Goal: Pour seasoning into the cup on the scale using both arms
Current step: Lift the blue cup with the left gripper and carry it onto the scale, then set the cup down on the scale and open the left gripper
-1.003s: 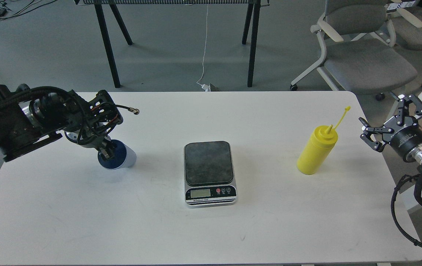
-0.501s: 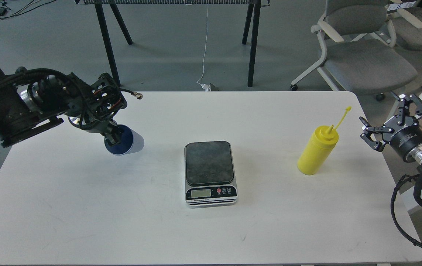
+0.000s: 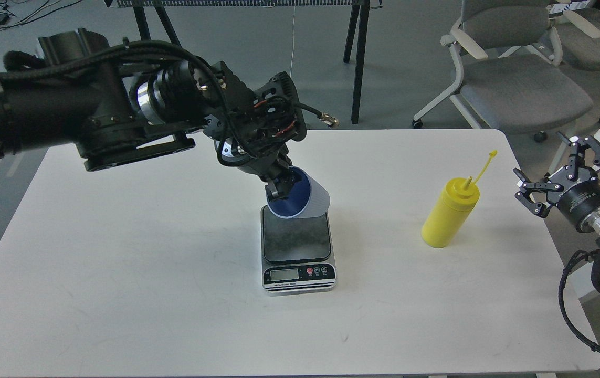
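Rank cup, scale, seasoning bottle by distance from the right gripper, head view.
From the right gripper, at the table's right edge:
1. Seasoning bottle, just to its left.
2. Cup, mid-table, held tilted above the scale.
3. Scale, too close to the cup to rank firmly.

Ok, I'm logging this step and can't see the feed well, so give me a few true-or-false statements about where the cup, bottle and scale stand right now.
1. The left gripper holds the cup, fingers on its rim. True.
2. The cup stands upright on the scale. False: it is tilted, held over the scale's far edge.
3. The seasoning bottle stands upright on the table, right of the scale. True.
4. The right gripper grips the bottle. False: it is open, apart from the bottle.
5. The bottle's nozzle is capped. False: the cap strap sticks up, off the nozzle.
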You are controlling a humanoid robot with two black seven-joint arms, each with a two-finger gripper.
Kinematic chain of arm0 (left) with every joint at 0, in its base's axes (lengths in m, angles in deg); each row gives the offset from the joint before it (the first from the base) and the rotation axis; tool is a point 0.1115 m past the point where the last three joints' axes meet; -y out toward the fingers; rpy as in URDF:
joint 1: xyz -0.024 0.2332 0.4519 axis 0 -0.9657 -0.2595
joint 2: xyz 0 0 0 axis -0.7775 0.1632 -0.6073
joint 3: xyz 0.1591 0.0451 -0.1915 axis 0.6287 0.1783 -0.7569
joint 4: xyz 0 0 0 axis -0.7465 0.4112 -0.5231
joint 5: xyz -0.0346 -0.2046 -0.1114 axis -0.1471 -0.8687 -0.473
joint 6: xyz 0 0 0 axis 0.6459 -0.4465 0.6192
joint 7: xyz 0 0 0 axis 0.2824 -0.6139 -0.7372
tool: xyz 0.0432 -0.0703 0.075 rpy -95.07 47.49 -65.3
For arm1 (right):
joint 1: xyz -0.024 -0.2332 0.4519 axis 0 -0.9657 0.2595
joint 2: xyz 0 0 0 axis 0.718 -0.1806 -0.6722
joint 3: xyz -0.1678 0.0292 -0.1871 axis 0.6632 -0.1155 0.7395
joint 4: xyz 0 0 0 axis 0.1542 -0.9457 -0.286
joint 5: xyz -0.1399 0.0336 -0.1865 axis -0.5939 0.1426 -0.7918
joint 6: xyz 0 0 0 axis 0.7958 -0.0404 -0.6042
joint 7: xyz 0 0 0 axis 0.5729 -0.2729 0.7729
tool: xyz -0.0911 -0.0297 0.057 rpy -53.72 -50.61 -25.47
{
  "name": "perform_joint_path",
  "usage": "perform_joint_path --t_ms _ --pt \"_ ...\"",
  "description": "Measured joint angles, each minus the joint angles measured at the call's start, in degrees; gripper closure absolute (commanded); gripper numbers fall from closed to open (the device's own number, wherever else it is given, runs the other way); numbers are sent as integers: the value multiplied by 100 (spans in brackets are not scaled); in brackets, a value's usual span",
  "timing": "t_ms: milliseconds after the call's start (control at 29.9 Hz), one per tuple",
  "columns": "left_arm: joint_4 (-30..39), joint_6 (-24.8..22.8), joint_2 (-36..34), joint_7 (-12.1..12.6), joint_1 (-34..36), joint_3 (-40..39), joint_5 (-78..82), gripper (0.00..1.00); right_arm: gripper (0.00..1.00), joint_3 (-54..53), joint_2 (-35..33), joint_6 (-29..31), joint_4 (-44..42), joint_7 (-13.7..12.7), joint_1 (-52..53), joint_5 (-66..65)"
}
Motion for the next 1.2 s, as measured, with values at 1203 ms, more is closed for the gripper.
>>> perform_joint_path --t_ms 1203 --pt "-879 0 640 0 -538 549 -12 92 0 -3 -54 0 -38 124 -91 0"
